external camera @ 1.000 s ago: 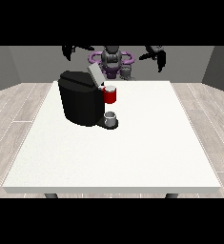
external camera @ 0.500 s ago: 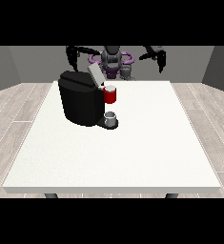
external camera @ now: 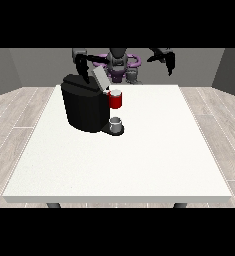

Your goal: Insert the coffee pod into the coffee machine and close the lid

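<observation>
The machine [external camera: 84, 107] is a blocky matte black body at about ten o'clock on the white table [external camera: 139, 160], its grey lid [external camera: 100, 79] tilted up. A red thing at the machine [external camera: 116, 99] sits at its front, and below it a small grey thing [external camera: 116, 123] rests on the drip base; I cannot tell it for the pod. A pod would likely be light, stiff and smooth, best pinched round its sides. The hand at the view's left [external camera: 82, 67] hangs above the machine, the hand at the view's right [external camera: 165, 59] is raised at one o'clock; both hold nothing I can see, and I cannot tell how their fingers lie
</observation>
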Controlling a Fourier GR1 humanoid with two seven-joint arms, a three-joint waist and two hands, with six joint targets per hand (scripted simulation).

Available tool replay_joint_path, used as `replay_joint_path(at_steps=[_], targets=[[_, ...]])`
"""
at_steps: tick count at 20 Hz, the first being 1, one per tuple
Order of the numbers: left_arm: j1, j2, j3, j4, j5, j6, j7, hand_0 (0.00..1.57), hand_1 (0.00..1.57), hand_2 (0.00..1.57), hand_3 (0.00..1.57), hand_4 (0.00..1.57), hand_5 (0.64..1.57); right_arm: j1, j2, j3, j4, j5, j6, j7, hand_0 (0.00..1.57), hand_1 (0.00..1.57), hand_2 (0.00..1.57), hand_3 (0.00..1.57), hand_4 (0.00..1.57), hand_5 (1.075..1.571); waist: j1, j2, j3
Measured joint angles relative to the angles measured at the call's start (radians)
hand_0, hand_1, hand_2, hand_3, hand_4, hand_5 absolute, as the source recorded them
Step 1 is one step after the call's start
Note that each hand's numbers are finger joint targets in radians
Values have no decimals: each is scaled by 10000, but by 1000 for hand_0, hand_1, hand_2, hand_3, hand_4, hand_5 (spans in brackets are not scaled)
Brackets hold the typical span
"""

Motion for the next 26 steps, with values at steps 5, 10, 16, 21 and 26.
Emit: replay_joint_path(at_steps=[5,10,16,21,26], targets=[[405,378,125,-510,168,-68,-35,0,0,0,0,331,1571,-267,79,237,148,120,71,-217,0,0,0,0,73,1571,-120,272,-3],[270,624,305,-485,150,219,-182,0,0,0,0,361,1571,-970,-38,323,279,112,273,-68,0,0,0,0,204,1571,-365,696,-4],[284,750,196,-784,308,107,72,0,0,0,0,372,1571,-1429,-127,374,634,389,88,-336,0,0,0,0,118,1571,-153,965,13],[386,642,-36,-855,162,189,146,0,0,0,0,362,1571,-1899,-328,486,771,609,62,265,0,0,0,0,0,1571,-49,1054,70],[383,606,-180,-926,127,172,177,0,0,0,0,327,1571,-2127,-185,726,666,950,-232,317,0,0,0,0,0,1571,116,1075,68]])
